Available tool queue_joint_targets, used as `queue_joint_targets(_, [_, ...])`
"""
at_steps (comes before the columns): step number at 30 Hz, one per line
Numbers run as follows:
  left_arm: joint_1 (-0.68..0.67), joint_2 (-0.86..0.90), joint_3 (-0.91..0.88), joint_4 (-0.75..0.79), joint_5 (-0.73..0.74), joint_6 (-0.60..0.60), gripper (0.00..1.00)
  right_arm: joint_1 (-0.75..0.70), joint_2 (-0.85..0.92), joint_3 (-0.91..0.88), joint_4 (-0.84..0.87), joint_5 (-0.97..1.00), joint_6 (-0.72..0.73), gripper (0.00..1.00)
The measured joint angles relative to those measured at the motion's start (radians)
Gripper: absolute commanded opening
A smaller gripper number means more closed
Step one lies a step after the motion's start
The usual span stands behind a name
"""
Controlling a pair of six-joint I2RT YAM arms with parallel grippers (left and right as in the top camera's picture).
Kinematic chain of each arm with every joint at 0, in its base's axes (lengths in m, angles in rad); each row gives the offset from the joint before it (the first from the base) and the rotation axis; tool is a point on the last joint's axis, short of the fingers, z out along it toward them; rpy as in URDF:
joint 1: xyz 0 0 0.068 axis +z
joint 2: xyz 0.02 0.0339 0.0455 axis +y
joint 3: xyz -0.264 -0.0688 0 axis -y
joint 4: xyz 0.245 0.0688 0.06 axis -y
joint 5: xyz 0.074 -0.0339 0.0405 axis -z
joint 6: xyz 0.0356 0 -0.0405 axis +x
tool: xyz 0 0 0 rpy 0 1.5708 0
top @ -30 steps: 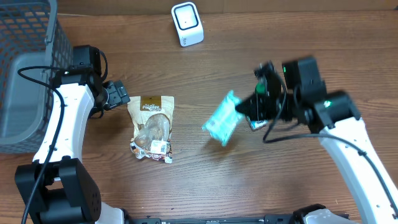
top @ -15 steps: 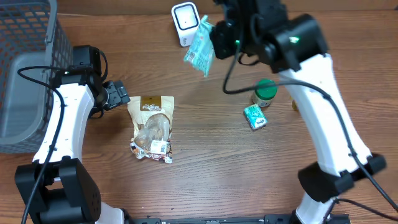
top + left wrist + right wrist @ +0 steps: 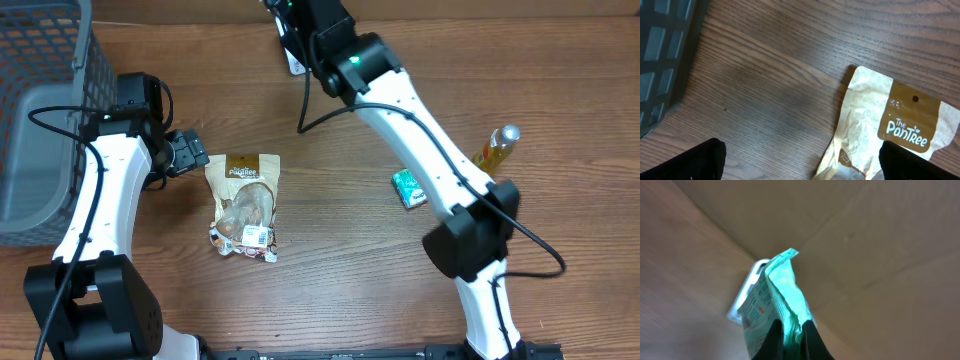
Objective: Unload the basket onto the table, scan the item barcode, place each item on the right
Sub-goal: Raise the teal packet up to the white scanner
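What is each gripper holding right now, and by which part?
The right gripper pinches the teal packet by one end. The left gripper is open, holding nothing.

We see a worktop (image 3: 340,270) of brown wood, its grain plain and its finish matt. The basket (image 3: 40,50) looks like grey plastic mesh. The pouch (image 3: 865,115) is crinkled tan paper with a smoother brown printed panel. The teal packet (image 3: 782,300) is thin, creased film with a slight sheen. The scanner (image 3: 742,297) and the arm shells (image 3: 100,200) look to us like smooth white plastic. The bottle (image 3: 497,147) is clear and glossy.
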Motion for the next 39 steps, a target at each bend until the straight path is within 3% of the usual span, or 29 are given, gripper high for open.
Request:
queue_joint_targets(10, [0.0,0.0,0.0,0.0,0.0,0.0,1.0,-0.004,0.174,0.0,0.505,0.117,-0.307,0.04])
queue_joint_targets(22, [0.0,0.0,0.0,0.0,-0.001,0.0,1.0,-0.006,0.328,0.0,0.766,0.135,-0.408,0.04])
queue_joint_targets(30, [0.0,0.0,0.0,0.0,0.0,0.0,0.99,-0.012,0.401,0.0,0.776,0.135,-0.416,0.04])
queue_joint_targets(39, [0.0,0.0,0.0,0.0,0.0,0.0,1.0,-0.011,0.401,0.001,0.66,0.135,-0.348,0.04])
